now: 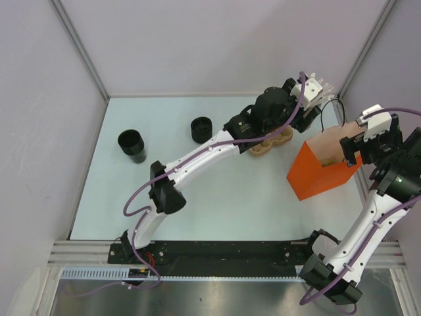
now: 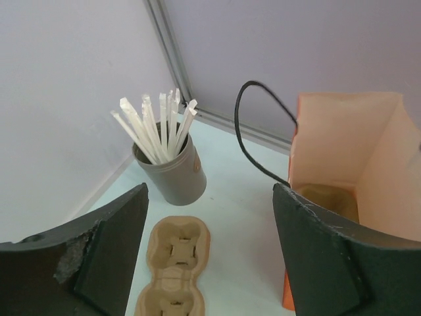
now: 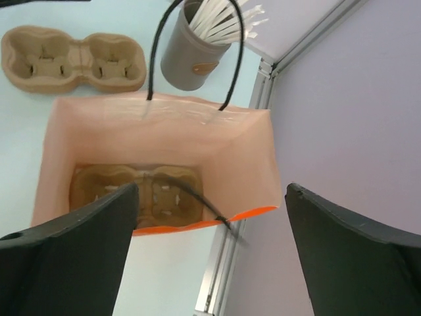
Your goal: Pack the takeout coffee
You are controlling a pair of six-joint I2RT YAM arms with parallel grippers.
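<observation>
Both your left gripper [image 2: 210,217] and right gripper [image 3: 212,204] gape wide and empty, the right hanging over the upright orange paper bag [image 3: 164,138] at far right, where a brown moulded-pulp cup tray [image 3: 135,191] lies inside, likely to seat the lidded takeout coffee, which no view shows.

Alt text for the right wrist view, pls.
View down into the open orange bag, with a brown cup carrier lying on its bottom. The right pincer is open, its dark fingers in the lower corners. Beyond the bag, a second carrier and a grey tub of white sticks sit on the table.
</observation>
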